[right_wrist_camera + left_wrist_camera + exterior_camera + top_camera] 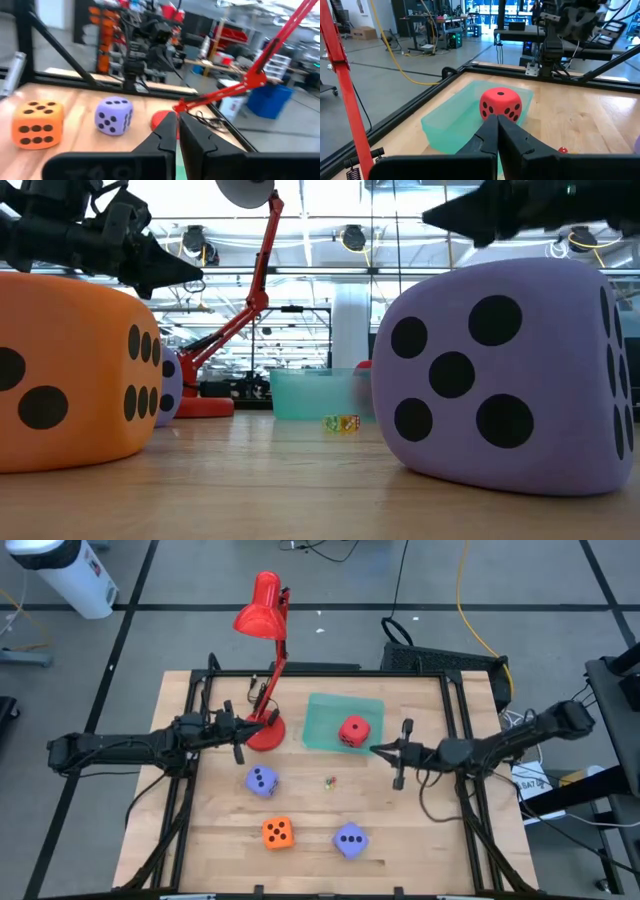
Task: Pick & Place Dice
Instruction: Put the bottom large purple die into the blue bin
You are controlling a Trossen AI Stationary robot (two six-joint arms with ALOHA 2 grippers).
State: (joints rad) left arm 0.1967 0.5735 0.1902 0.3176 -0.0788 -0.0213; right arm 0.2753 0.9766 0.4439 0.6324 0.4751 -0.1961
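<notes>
While I hold both arms clear:
Left gripper [238, 730]: fingers together, empty.
Right gripper [397, 752]: together, empty.
Red foam die [353, 730]: resting in teal plastic tray [322, 712].

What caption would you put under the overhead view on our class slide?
Red die sits in the teal tray; the orange die and two purple dice wait on the table between both arms.
</notes>
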